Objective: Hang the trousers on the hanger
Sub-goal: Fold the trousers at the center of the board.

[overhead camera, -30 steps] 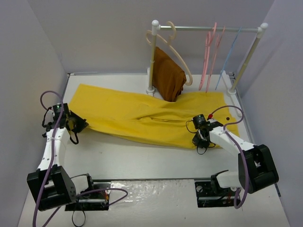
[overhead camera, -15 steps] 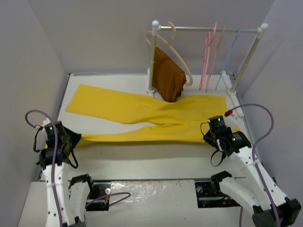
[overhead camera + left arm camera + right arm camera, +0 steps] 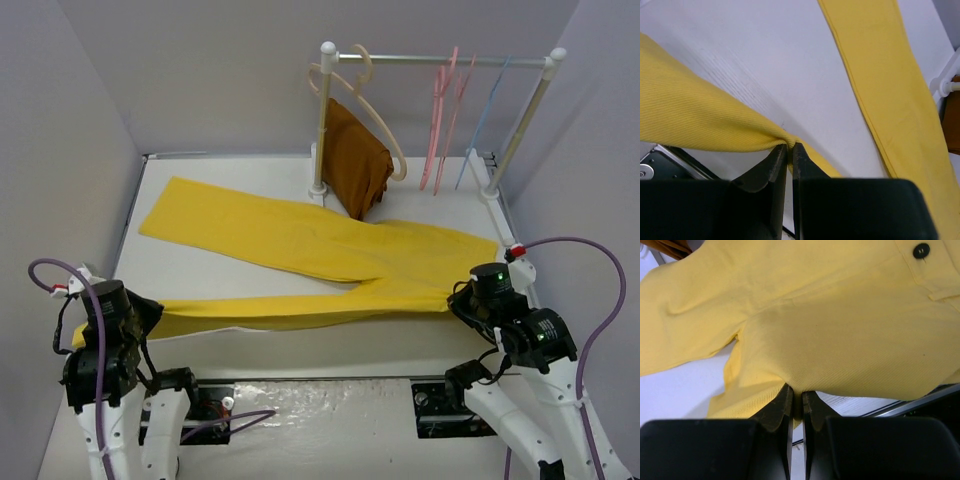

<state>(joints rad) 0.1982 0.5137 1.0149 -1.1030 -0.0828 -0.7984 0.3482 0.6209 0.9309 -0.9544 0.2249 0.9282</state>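
Observation:
The yellow trousers (image 3: pixel 300 240) lie spread on the white table, one leg flat toward the far left, the other stretched along the near edge between my two grippers. My left gripper (image 3: pixel 150 320) is shut on that near leg's end; in the left wrist view the cloth (image 3: pixel 700 120) is pinched at the tips of the left gripper (image 3: pixel 790 146). My right gripper (image 3: pixel 458 300) is shut on the waist end, where the right wrist view has cloth (image 3: pixel 840 340) bunched in the right gripper (image 3: pixel 797 391). Two pink hangers (image 3: pixel 440 110) hang on the rack at the back right.
The rack's rail (image 3: pixel 420 60) spans the back, its posts standing on the table. A thick beige hanger (image 3: pixel 365 100) carries a rust-brown cloth (image 3: pixel 355 160) next to the left post. A light blue hanger (image 3: pixel 485 120) hangs right of the pink ones. Walls close both sides.
Both arms have risen with the cloth in their grip. The near leg has pulled away from the far one and now runs taut between the grippers.

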